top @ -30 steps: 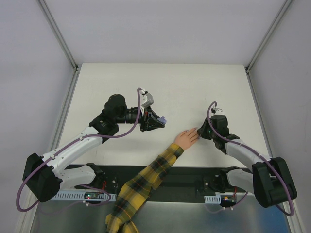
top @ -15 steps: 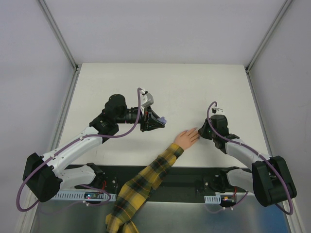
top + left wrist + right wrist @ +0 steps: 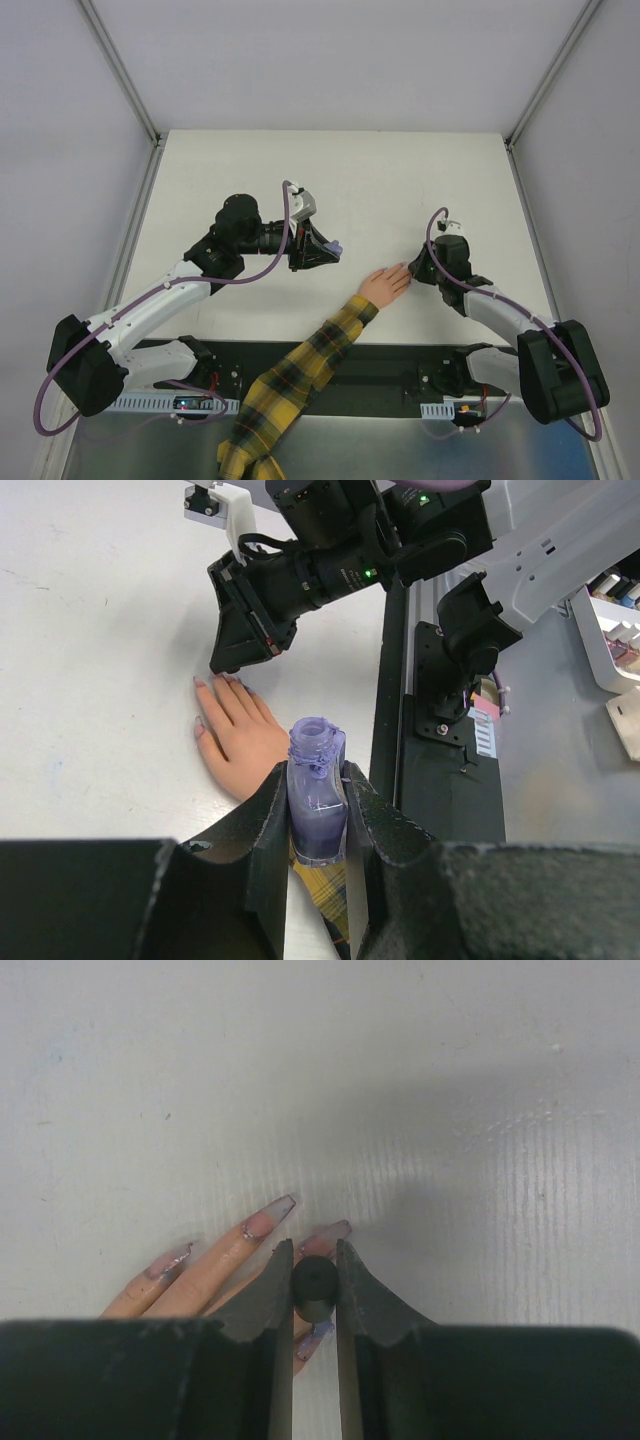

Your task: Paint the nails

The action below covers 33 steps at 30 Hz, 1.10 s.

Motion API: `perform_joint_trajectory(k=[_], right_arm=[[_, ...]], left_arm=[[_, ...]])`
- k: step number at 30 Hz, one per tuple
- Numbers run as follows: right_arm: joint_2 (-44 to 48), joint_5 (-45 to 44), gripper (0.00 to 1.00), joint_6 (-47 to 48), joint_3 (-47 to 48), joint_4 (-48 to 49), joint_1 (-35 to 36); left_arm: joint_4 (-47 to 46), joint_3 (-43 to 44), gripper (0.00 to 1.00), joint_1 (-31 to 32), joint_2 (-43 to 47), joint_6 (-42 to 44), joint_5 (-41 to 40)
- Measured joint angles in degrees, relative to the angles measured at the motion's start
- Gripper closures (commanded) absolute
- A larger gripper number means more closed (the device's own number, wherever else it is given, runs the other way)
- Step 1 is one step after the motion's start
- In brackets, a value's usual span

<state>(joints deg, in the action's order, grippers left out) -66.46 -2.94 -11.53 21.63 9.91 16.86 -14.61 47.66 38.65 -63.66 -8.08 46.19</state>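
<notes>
From above the right hand [image 3: 413, 270], pinching a black cap [image 3: 314, 1285], hides the nails [image 3: 283, 1203]; its camera shows them. The left hand [image 3: 315, 775] grips a purple bottle [image 3: 317, 815].

The hand [image 3: 385, 284] lies flat on the table [image 3: 400, 180], right of the bottle [image 3: 318, 810]; the brush cap [image 3: 314, 1282] sits over its nails [image 3: 283, 1203].
</notes>
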Motion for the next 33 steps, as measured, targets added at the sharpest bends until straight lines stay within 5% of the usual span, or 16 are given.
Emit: perform_joint_trajectory(k=[33], right_arm=[[3.52,1.92,0.99,-0.87,-1.68,-0.5,0.57]], left_arm=[[-0.04,0.0,1.0,0.0,0.0,0.0,0.02]])
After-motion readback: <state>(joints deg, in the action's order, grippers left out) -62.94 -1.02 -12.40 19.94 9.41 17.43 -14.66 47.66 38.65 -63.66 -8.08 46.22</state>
